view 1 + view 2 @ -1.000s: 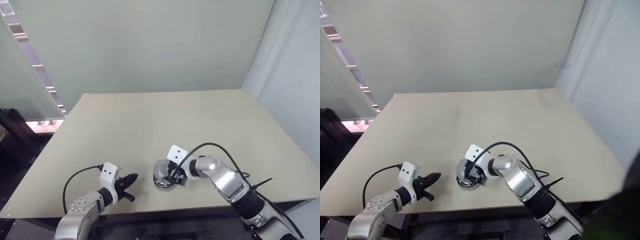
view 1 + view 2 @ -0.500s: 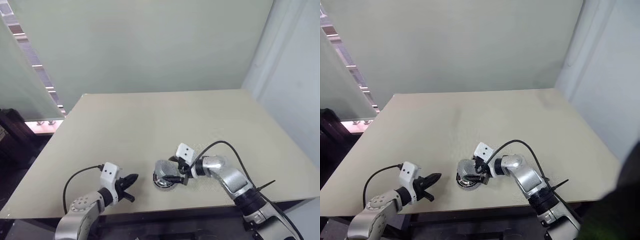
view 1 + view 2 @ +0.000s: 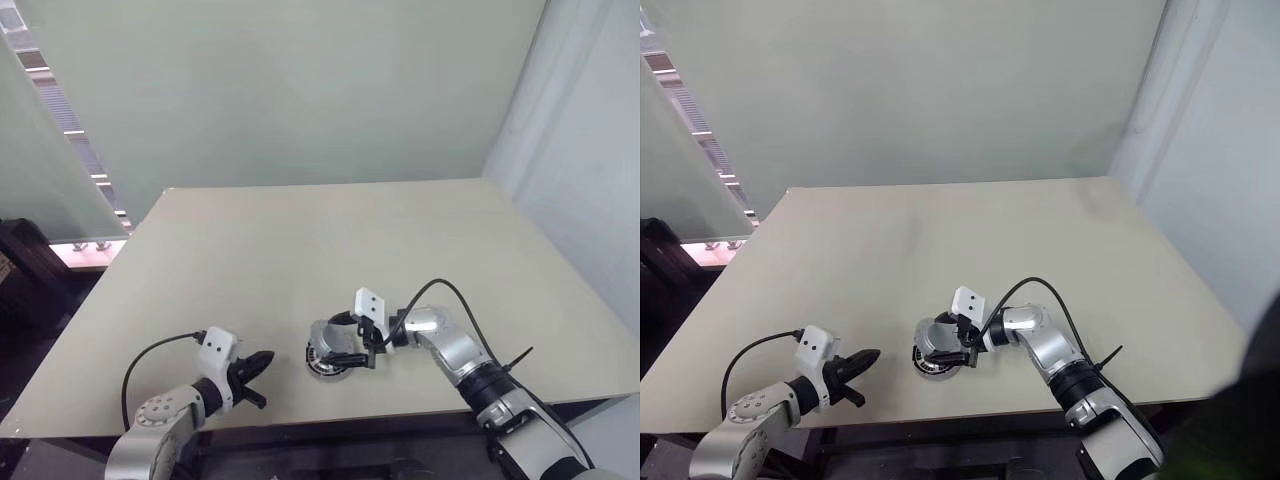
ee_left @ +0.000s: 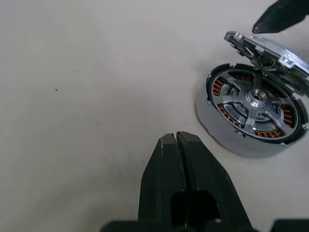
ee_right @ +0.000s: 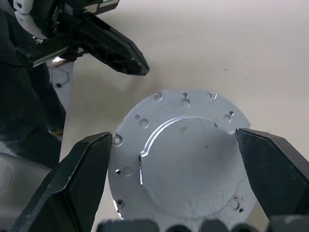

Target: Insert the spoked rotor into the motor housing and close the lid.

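In the lower centre of your left eye view, the motor housing sits on the beige table, near the front edge. The left wrist view shows you the spoked rotor already seated inside the housing, with copper windings visible between its spokes.

Your right gripper reaches in from the right of the frame and straddles the lid. In the right wrist view, its two black fingers stand wide apart, one at each edge of the grey disc, and they appear to hold it by the rim. In the left wrist view the lid is tilted, raised on edge above the far rim of the housing rather than lying flat on it, so the housing is not yet closed.

Your left gripper is at lower left of the left eye view, just beside the housing but not touching it. Its fingers are pressed together with nothing between them, pointing toward the housing.
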Motion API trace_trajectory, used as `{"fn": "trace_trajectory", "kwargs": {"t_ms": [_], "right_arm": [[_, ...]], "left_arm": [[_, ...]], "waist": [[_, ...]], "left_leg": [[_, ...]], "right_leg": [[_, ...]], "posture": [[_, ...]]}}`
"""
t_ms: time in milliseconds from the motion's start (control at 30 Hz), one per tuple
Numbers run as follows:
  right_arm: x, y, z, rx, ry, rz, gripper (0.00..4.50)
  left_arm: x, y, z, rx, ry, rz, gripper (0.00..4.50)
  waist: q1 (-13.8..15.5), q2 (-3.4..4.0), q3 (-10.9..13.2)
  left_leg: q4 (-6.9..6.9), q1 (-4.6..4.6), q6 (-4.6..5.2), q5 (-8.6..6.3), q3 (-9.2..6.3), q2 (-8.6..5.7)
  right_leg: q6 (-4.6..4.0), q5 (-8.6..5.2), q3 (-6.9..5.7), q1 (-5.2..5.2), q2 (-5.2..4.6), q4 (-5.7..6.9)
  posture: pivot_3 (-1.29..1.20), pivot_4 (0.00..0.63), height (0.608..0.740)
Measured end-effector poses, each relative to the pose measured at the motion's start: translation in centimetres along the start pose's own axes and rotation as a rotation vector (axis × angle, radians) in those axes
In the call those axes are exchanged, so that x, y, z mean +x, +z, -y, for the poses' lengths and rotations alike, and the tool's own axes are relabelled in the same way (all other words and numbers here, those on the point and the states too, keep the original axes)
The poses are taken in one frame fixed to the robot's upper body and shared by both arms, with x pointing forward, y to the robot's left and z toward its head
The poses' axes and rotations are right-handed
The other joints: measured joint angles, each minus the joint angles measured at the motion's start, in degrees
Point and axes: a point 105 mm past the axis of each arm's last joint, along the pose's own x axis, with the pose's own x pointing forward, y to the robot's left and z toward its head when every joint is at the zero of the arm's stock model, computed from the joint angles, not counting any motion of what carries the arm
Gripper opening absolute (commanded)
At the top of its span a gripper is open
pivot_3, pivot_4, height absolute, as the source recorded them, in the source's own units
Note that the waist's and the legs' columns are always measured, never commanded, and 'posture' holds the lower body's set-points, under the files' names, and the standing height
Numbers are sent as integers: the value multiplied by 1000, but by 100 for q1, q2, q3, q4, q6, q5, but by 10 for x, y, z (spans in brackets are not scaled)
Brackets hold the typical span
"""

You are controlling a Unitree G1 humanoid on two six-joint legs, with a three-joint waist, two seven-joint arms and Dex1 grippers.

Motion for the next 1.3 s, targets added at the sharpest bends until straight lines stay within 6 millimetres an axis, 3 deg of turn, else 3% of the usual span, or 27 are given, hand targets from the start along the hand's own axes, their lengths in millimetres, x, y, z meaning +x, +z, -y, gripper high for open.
{"fn": "trace_trajectory", "kwargs": {"t_ms": [733,900,1300], "right_arm": [[-2,-19,12,147,35,-8,4448],[3,-18,11,128,34,-4,3307],[9,-17,14,80,-24,-131,3274]], "left_arm": [[-6,-3,3,14,-10,-17,0],[-6,-3,4,16,-16,-19,0],[0,0,14,41,-79,-23,0]], "waist": [[-1,5,0],[-2,6,0],[0,11,0]], "left_leg": [[0,10,0,0,2,2],[1,12,0,0,2,3],[11,24,-1,1,1,3]], "right_leg": [[-7,4,9,3,6,6],[-7,5,12,5,6,6],[-10,6,11,19,9,11]], "posture": [[0,0,740],[0,0,740],[0,0,740]]}}
